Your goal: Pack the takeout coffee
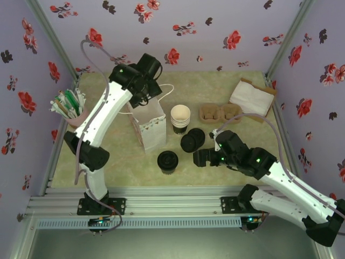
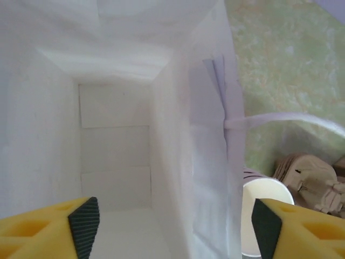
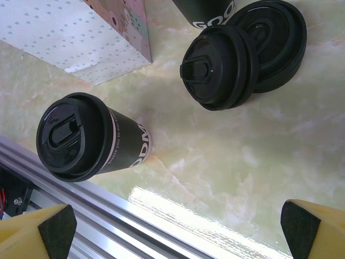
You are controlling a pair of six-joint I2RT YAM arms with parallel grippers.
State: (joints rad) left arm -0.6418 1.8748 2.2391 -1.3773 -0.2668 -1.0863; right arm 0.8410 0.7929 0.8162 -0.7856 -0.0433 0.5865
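The black-lidded dark paper coffee cup [image 1: 167, 161] stands unpacked near the tabletop's front edge, just before the white paper bag [image 1: 151, 127], with the left gripper [image 2: 175, 226] spread wide at its mouth; the right gripper [image 3: 178, 232], wide and empty, likely grasps the cup next.

The top external camera is mounted high at the near side and faces down on the whole table [image 1: 215, 89] from a distance. The left wrist camera is very close and looks straight down into the open paper bag [image 2: 116, 140], with the cup stack [image 2: 264, 210] at lower right. The right wrist camera hangs low and looks obliquely across the tabletop, with the takeout coffee [image 3: 81, 137] at left of frame and the loose lids [image 3: 242, 51] at upper right. All three views share the paper bag.
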